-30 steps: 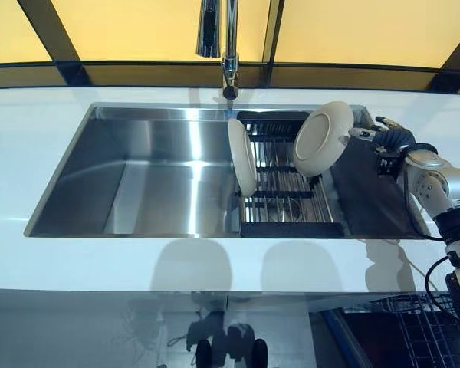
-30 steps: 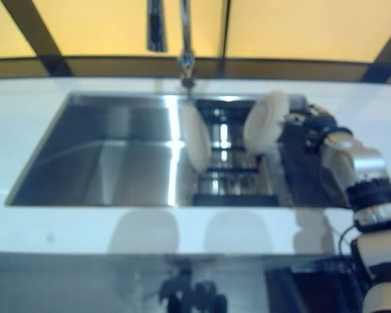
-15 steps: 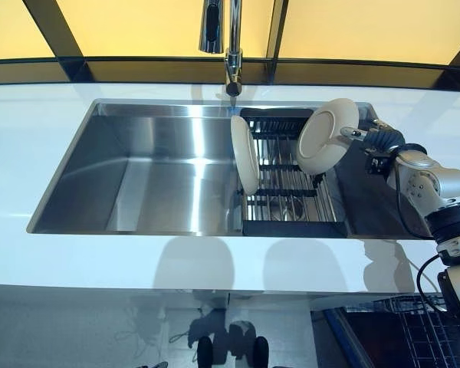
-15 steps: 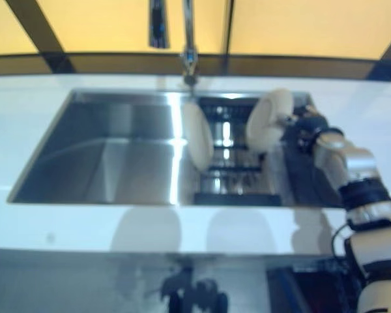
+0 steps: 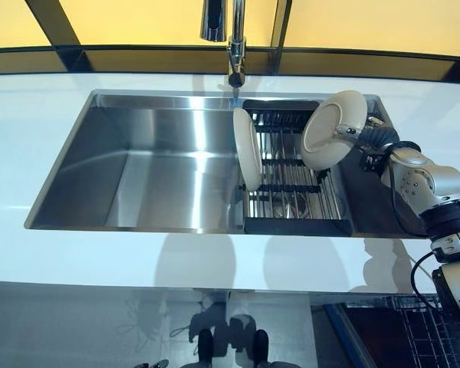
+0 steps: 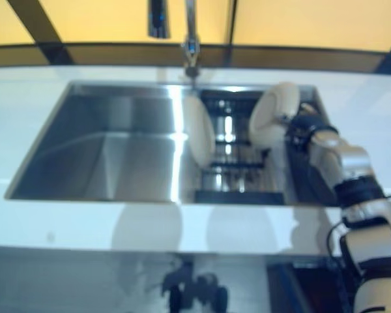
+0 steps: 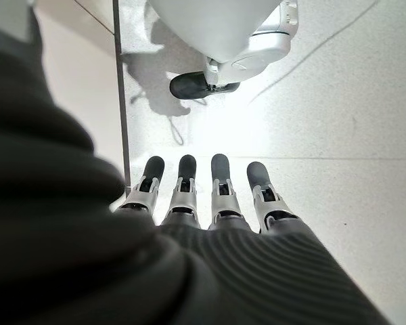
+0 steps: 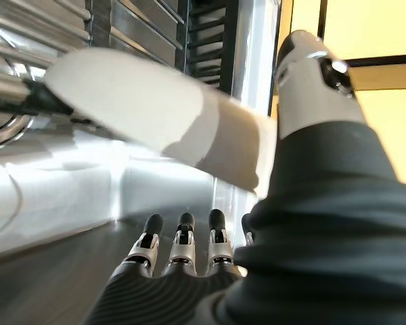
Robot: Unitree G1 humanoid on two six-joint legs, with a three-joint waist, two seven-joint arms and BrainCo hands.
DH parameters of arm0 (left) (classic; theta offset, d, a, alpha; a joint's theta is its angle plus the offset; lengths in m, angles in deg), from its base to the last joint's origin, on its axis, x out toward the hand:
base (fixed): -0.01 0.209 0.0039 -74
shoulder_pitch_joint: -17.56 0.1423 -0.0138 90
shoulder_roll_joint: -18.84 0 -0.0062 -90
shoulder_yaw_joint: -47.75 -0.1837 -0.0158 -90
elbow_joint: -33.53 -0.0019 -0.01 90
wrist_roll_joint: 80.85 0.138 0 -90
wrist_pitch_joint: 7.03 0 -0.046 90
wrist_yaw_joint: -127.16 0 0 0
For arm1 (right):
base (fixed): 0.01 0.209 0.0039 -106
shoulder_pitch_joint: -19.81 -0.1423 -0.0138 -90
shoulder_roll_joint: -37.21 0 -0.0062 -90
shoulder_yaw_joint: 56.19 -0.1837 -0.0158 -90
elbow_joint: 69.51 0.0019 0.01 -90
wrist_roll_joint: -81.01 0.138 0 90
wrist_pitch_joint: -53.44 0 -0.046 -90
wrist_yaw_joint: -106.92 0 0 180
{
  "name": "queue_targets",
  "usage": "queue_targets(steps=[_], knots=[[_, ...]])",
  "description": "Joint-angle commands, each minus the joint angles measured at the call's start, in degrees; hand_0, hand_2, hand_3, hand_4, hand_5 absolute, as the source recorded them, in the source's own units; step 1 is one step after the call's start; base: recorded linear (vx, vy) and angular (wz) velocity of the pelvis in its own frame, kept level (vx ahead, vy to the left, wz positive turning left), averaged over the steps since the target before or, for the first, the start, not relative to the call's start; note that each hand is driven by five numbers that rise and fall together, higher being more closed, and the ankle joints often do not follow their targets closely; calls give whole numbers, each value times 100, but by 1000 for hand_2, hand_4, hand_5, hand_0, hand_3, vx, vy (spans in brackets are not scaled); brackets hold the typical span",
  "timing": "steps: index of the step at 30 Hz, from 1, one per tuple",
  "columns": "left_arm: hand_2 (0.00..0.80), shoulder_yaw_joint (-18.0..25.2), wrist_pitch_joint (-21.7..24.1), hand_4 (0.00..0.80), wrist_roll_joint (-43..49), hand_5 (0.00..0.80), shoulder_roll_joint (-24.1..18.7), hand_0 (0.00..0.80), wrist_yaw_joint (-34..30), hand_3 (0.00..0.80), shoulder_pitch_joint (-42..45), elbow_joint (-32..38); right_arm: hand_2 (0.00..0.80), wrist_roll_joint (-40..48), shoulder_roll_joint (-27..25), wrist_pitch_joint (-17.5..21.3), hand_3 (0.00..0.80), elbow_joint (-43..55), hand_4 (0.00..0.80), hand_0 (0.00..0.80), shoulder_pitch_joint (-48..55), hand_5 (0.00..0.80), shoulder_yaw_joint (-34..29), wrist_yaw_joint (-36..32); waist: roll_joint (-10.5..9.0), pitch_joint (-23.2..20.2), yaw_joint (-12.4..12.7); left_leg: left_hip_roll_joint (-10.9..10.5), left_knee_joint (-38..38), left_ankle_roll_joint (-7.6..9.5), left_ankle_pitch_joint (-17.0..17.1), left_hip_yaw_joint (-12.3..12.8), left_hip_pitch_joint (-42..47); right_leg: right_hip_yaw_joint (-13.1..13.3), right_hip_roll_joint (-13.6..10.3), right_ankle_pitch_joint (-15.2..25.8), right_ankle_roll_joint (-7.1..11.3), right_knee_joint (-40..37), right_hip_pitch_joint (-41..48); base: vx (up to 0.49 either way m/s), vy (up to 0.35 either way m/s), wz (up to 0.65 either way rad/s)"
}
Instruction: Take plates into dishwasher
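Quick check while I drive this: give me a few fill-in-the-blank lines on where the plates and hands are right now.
The right hand holds a plate above the ____. A second plate stands on edge at the rack's ____ side. The rack sits inside the ____. The left hand hangs over the ____.

Missing words: rack; left; sink; floor

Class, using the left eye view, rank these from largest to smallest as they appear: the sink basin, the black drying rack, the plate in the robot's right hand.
1. Sink basin
2. Black drying rack
3. Plate at the right hand
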Motion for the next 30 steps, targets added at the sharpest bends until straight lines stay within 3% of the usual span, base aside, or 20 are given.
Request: queue_targets(steps=[1, 13, 14, 15, 17, 30], knots=[[0, -362, 49, 0, -234, 0, -45, 0, 83, 0, -101, -168, 0, 102, 52, 104, 0, 42, 0, 0, -824, 0, 350, 124, -55, -143, 101, -68, -16, -45, -207, 306, -141, -105, 135, -247, 128, 31, -48, 0, 0, 0], [0, -360, 125, 0, -383, 0, -28, 0, 158, 0, -91, -140, 0, -91, 67, 69, 0, -92, 0, 0, -999, 0, 453, 292, -80, -54, 170, -87, -16, -31, -185, 258, -203, -158, 119, -221, 138, 33, -106, 2, 8, 3], [0, -355, 129, 0, -380, 0, -18, 0, 164, 0, -83, -140, 88, -115, 50, 71, 88, -114, 88, 88, -1018, 88, 472, 321, -85, -56, 176, -91, -16, -30, -183, 251, -206, -163, 119, -217, 137, 29, -107, 0, 0, 0], [0, -366, 127, 0, -391, 0, -19, 0, 165, 0, -82, -134, 449, -146, 29, 70, 449, -145, 449, 449, -1041, 449, 489, 358, -86, -56, 180, -93, -16, -28, -182, 243, -207, -163, 120, -216, 137, 32, -109, 0, 0, 0], [0, -386, 133, 0, -409, 0, -18, 0, 173, 0, -91, -137, 800, -307, -10, 58, 800, -206, 800, 800, -1089, 800, 494, 354, -85, -49, 185, -94, -16, -26, -183, 242, -209, -163, 120, -214, 136, 35, -112, 0, 0, 0], [0, -481, 109, 0, -304, 0, -99, 0, 173, 0, -75, -96, 800, -1275, -437, 99, 800, -606, 800, 800, -1481, 800, 859, 481, -177, -162, 217, -104, -16, -5, -241, 227, -94, -153, 113, -193, 180, -7, -2, 0, 0, 0]])
